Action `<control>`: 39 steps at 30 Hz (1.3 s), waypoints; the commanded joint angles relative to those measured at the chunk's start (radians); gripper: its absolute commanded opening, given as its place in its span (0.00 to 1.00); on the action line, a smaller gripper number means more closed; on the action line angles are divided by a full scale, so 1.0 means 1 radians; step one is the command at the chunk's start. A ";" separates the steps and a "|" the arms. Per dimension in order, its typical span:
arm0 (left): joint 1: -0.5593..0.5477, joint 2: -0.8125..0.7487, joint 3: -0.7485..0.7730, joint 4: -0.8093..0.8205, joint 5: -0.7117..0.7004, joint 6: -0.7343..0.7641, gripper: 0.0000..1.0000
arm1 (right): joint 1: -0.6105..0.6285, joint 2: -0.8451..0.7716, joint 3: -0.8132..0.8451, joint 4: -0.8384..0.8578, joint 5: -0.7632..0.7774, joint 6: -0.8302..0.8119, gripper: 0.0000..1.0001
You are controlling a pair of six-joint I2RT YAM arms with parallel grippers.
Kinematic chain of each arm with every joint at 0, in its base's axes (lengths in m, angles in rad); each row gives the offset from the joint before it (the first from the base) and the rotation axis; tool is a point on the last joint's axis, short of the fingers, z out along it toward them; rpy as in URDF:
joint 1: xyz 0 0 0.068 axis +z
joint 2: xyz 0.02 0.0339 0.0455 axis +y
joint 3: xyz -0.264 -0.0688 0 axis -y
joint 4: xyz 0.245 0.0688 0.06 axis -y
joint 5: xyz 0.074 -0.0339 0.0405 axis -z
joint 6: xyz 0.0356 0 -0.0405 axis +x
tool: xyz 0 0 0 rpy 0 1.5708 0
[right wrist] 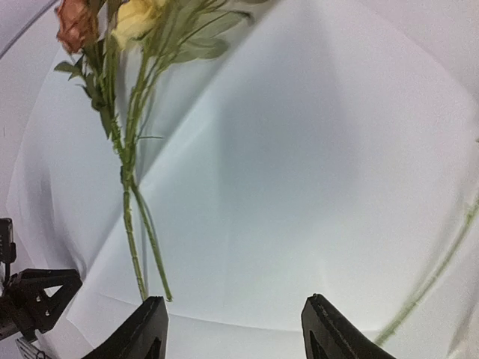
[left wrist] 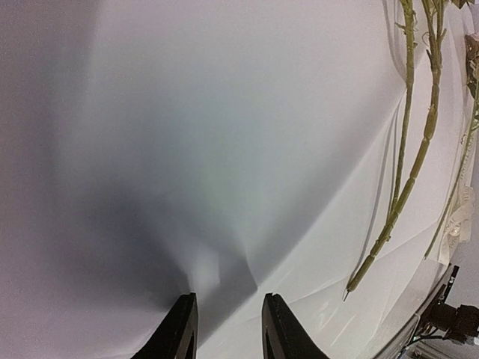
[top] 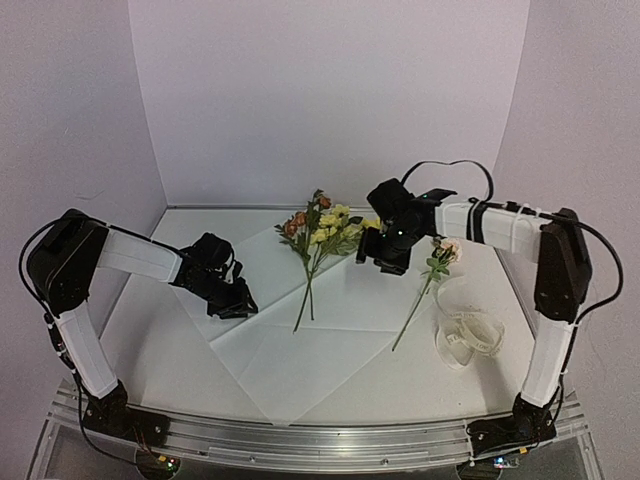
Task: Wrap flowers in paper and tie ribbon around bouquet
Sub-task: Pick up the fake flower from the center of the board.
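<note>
Closest to me, the near corner of the paper (top: 290,370) points at the arm bases. The sheet lies flat and creased on the counter (top: 150,350), turned like a diamond. To the right, just off the paper's edge, the ribbon (top: 468,335) sits in a loose coil on the counter. A single loose stem (top: 425,290) with a pale pink head lies slanted beside it, its lower end on the paper. A little farther back on the left, my left tool (top: 238,303) is down at the paper's left edge. In the left wrist view its fingers stand slightly apart, and a raised crease in the sheet runs into the gap. I cannot tell whether they are pinching the paper or only pressing on it. The flowers (top: 318,228) lie on the middle of the sheet, thin stems toward me and the yellow and orange heads at the far corner. My right tool (top: 385,262) hangs just right of the blooms, over the paper. Its fingers are partly open and nothing is between them.
</note>
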 commanded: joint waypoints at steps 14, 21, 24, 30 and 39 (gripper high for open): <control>-0.005 -0.043 0.020 -0.053 -0.017 0.006 0.32 | -0.173 -0.040 -0.241 -0.044 0.190 0.118 0.41; -0.005 -0.043 0.033 -0.068 -0.022 0.016 0.32 | -0.205 0.042 -0.183 -0.037 0.177 0.105 0.39; -0.006 -0.041 0.034 -0.069 -0.020 0.018 0.32 | -0.219 0.071 -0.176 -0.022 0.168 0.101 0.38; -0.006 -0.036 0.044 -0.076 -0.022 0.024 0.32 | -0.231 0.109 -0.178 -0.001 0.162 0.100 0.34; -0.005 -0.028 0.060 -0.083 -0.021 0.029 0.32 | -0.232 0.114 -0.172 0.006 0.175 0.074 0.09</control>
